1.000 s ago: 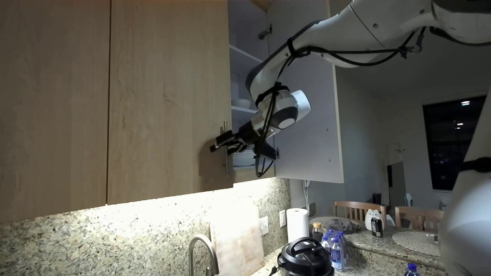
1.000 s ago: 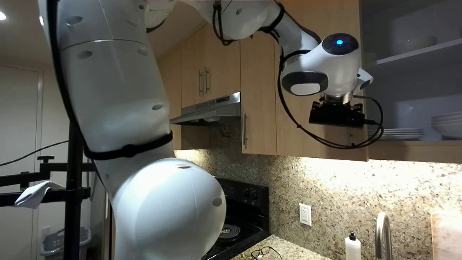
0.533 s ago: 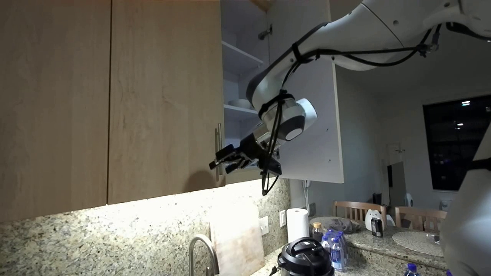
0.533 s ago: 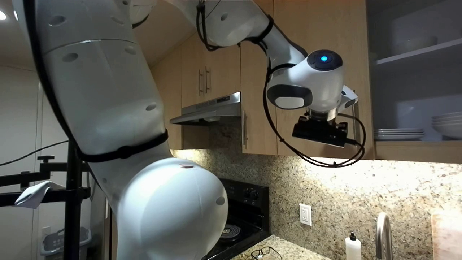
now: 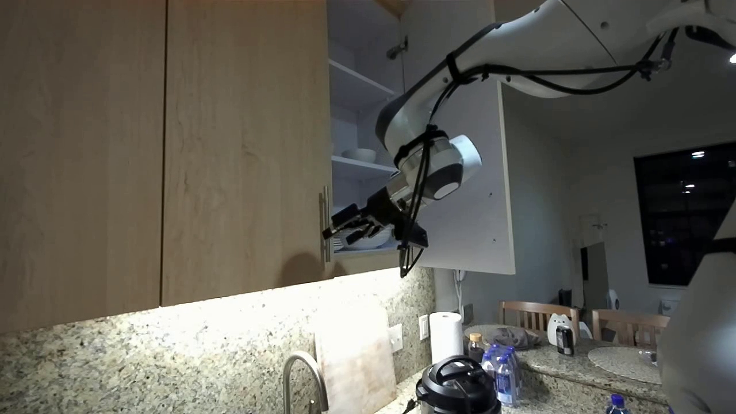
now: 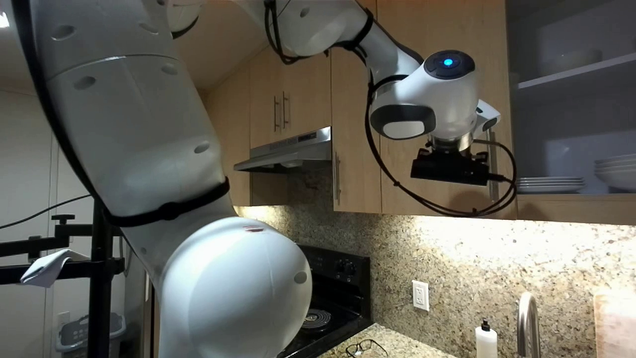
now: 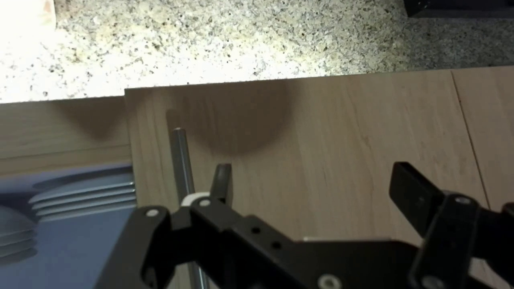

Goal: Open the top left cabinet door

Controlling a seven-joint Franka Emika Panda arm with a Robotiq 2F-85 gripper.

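The top left cabinet door (image 5: 247,144) is tall light-brown wood, seemingly lying against the cabinet front. Its slim silver bar handle (image 5: 326,224) runs vertically near the edge beside the uncovered shelves. In the wrist view the handle (image 7: 182,164) passes outside the left-hand finger, partly hidden behind it. My gripper (image 7: 312,172) is open in front of the door, its fingers wide apart with only wood grain behind the gap. In an exterior view the gripper (image 5: 340,236) overlaps the lower handle; contact I cannot tell. Elsewhere the wrist hides the fingers and part of the handle (image 6: 492,169).
A pale grey-white door panel (image 5: 460,190) stands swung out behind the wrist. Plates (image 6: 549,185) sit on the uncovered shelf next to the handle. A wood door (image 5: 80,161) with a vertical bar handle adjoins. Below are a faucet (image 5: 302,374) and a black pot (image 5: 458,388).
The door, slightly ajar a second ago, has swung in toward the cabinet. My gripper dropped beside the handle, then rose a little and backed away from the door.
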